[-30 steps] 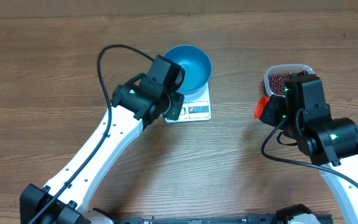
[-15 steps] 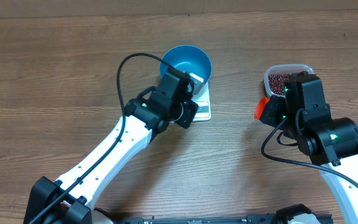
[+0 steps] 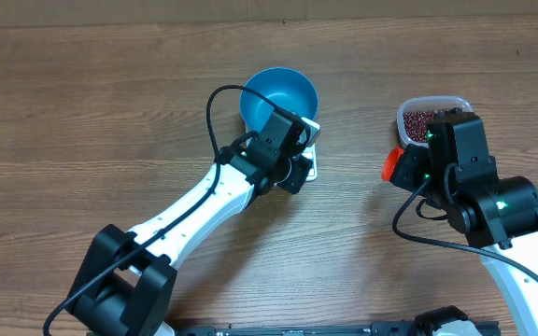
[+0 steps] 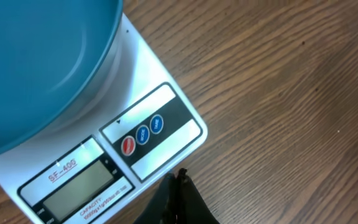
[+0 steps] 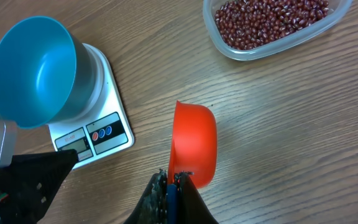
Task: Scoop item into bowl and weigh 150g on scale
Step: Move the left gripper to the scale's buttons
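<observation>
The blue bowl (image 3: 283,93) stands empty on the white scale (image 3: 312,140); the right wrist view shows the bowl (image 5: 33,68) and the scale (image 5: 107,134) with nothing inside the bowl. My left gripper (image 3: 297,168) is shut and empty. Its fingertips (image 4: 179,177) hover just off the scale's button panel (image 4: 151,132), by the front corner. The item, dark red beans (image 5: 269,18), fills a clear tub (image 3: 432,105) to the right. My right gripper (image 5: 173,177) is shut on the blue handle of a red scoop (image 5: 194,146), held above the table between the scale and the tub.
The scale's display window (image 4: 79,190) is blank. The clear tub (image 5: 334,15) sits near the table's far right. My left arm (image 3: 185,215) stretches diagonally from the near left toward the scale.
My left gripper has swung right, from the scale's left side to over its front panel. The right arm and the scoop have not moved.
</observation>
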